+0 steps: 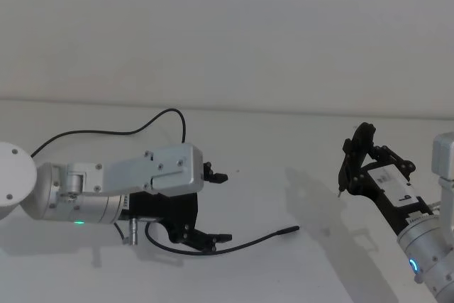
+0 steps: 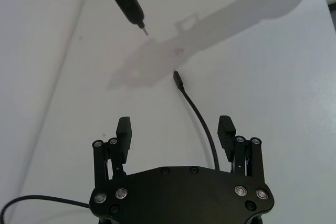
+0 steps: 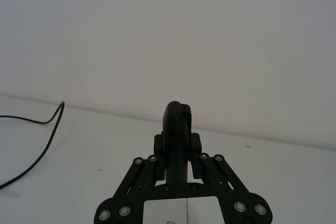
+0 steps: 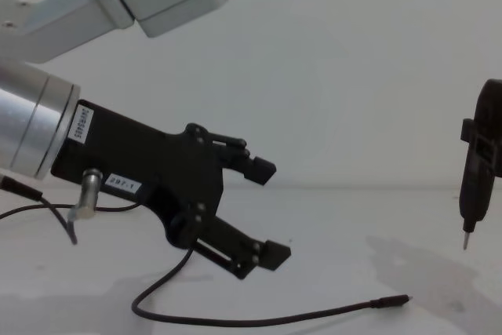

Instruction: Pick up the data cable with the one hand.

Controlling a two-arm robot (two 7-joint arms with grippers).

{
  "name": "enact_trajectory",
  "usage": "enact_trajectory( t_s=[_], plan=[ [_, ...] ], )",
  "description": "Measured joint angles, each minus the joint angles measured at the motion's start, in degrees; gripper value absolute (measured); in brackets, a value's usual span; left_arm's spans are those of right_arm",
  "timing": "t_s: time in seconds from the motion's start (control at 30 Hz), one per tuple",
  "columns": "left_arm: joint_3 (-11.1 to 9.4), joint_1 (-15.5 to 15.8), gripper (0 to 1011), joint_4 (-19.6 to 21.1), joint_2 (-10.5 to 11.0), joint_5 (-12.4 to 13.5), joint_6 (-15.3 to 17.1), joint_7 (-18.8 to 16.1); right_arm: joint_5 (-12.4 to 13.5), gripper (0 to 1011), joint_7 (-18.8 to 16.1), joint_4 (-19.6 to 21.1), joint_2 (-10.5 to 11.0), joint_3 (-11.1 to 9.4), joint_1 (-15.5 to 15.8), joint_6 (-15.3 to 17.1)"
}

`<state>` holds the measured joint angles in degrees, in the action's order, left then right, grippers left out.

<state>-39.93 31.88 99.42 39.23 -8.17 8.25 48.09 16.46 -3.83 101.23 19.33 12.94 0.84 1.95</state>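
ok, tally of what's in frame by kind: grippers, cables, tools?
Grippers: 2 (left gripper open, right gripper shut on the tool)
Cables: 2 (data cable, wrist wire with silver connector)
Tools: 1 (pointed black tool)
Total: 5

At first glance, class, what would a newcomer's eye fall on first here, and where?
The left gripper, large on the left, hangs open above the white table. Under it the thin black data cable snakes rightward, its plug lying free. On the right, the right gripper holds a black pointed tool tip-down above the table.
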Motion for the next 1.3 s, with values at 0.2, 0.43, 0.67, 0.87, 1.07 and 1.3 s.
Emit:
enact_trajectory(
  t_s=[0.2, 0.43, 0.67, 0.87, 1.07, 1.3],
  plan=[
    [-0.9, 0.3, 1001, 0.2, 0.4, 0.0, 1.9, 0.7, 0.0, 268, 0.0, 0.0, 0.0, 0.0, 0.0, 0.0],
    [-2.1, 0.6, 1001, 0.0, 0.7, 0.3, 3.5, 1.1, 0.0, 268, 0.0, 0.0, 0.0, 0.0, 0.0, 0.0],
    [-3.3, 1.0, 1001, -0.9, 0.6, 1.0, 4.6, 1.1, 0.0, 268, 0.0, 0.0, 0.0, 0.0, 0.0, 0.0],
    [-4.3, 1.3, 1001, -1.8, 0.2, 1.7, 5.3, 0.9, 0.0, 268, 0.0, 0.0, 0.0, 0.0, 0.0, 0.0],
    [-5.1, 1.5, 1001, -2.6, -0.3, 2.5, 5.8, 0.3, 0.0, 268, 0.0, 0.0, 0.0, 0.0, 0.0, 0.0],
    [-5.9, 1.8, 1001, -3.7, -1.3, 3.7, 6.3, -0.4, 0.0, 268, 0.0, 0.0, 0.0, 0.0, 0.0, 0.0]
  ],
)
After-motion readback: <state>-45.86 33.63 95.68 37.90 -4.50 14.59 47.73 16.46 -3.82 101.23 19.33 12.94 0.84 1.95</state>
